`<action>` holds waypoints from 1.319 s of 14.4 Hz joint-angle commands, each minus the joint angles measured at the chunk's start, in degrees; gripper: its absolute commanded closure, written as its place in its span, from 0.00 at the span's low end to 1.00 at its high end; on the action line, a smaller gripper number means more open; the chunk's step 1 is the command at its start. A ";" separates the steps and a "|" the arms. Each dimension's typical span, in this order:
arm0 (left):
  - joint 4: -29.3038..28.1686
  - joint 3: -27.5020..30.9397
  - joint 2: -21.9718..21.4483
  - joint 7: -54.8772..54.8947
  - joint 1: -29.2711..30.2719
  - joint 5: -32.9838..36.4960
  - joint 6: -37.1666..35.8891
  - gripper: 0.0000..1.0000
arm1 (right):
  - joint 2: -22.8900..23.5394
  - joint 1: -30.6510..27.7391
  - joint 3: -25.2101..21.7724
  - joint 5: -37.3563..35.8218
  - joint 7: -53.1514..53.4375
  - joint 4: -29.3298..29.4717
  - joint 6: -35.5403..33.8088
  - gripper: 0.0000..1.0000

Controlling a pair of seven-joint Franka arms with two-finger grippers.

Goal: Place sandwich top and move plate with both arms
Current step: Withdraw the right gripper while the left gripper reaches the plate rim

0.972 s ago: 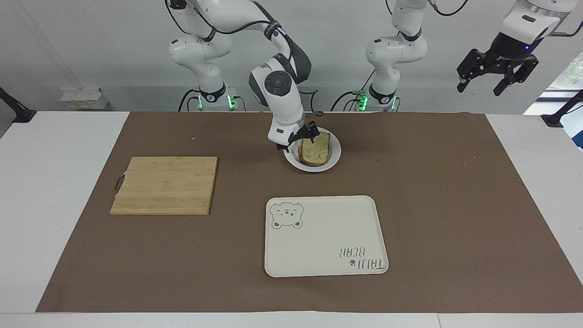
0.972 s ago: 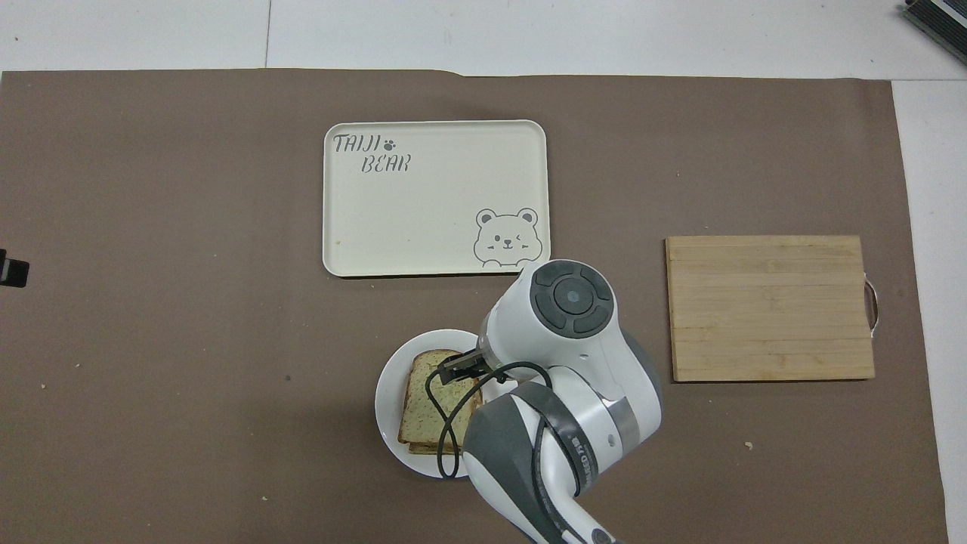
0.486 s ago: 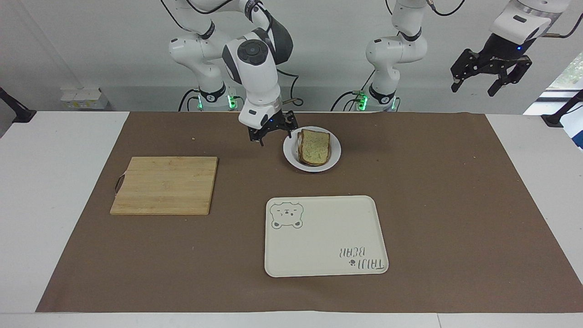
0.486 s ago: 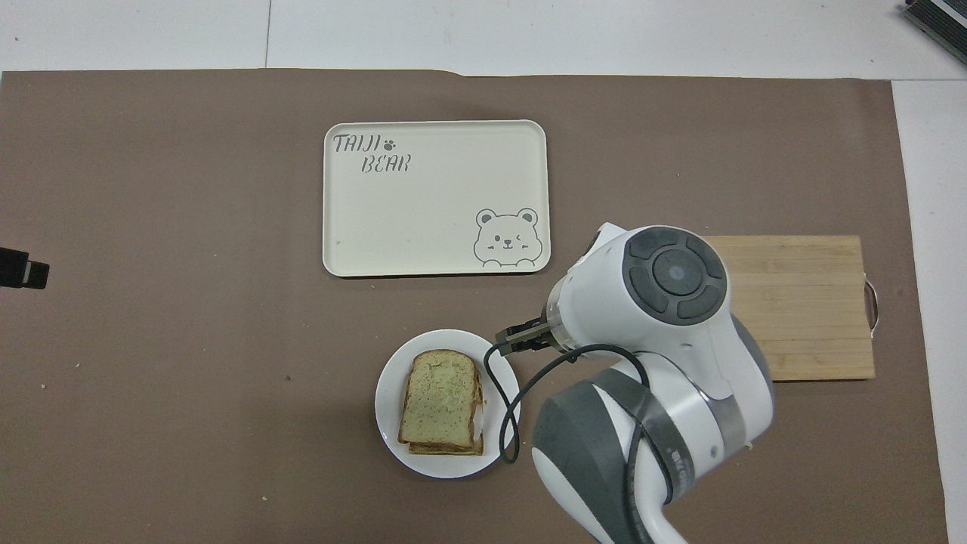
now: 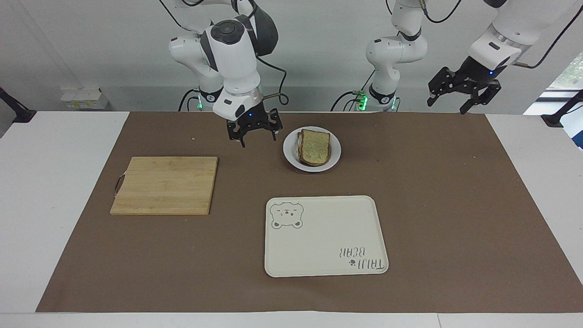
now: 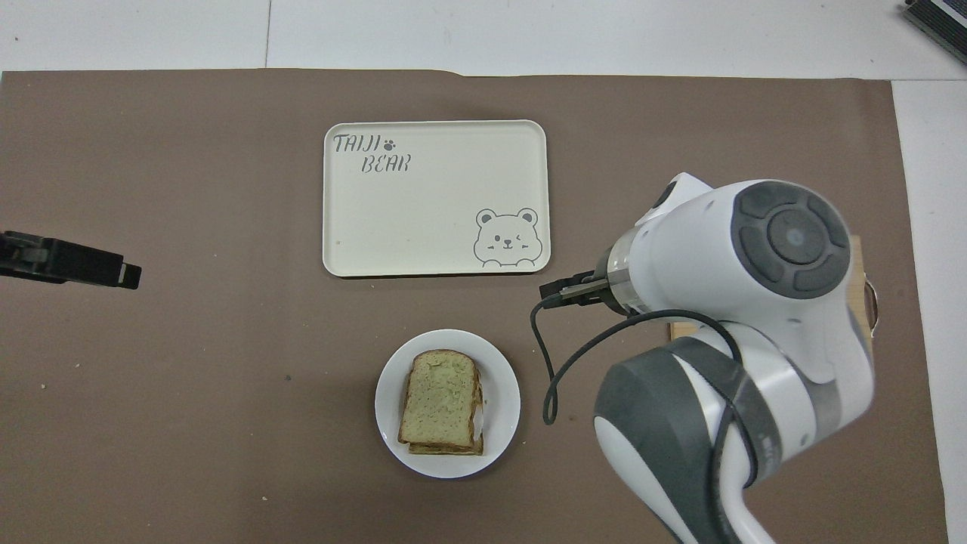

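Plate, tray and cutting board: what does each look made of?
The plate looks like glossy white ceramic or melamine; it is plain and smooth. The tray looks like matte cream plastic, with a moulded rim and printed bear. The cutting board looks like bamboo, with visible joined strips.

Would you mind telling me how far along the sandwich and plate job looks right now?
Done: the sandwich top lies on the stack on the white plate. In hand: nothing. The right tool hangs open over the mat between plate and cutting board; the left tool hangs open over the left arm's end of the table. Left: moving the plate with both arms; it sits nearer the robots than the bear tray.
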 commanded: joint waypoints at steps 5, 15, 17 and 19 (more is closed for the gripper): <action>-28.64 0.46 -7.55 12.34 -3.18 -14.33 22.04 0.00 | -2.41 -3.96 0.49 -1.51 -1.04 7.82 -9.39 0.00; -49.86 0.55 -3.88 31.78 -10.48 -42.63 40.78 0.00 | -4.69 -5.55 -3.37 -1.15 -1.30 12.05 -12.92 0.00; -50.65 0.55 -2.56 33.71 -11.10 -44.41 41.23 0.06 | -6.01 -5.55 -5.03 -0.81 -1.30 12.05 -13.01 0.00; -51.62 0.63 -2.11 33.89 -11.89 -45.55 41.41 0.16 | -6.98 -5.55 -6.35 -0.72 -1.30 11.96 -13.01 0.00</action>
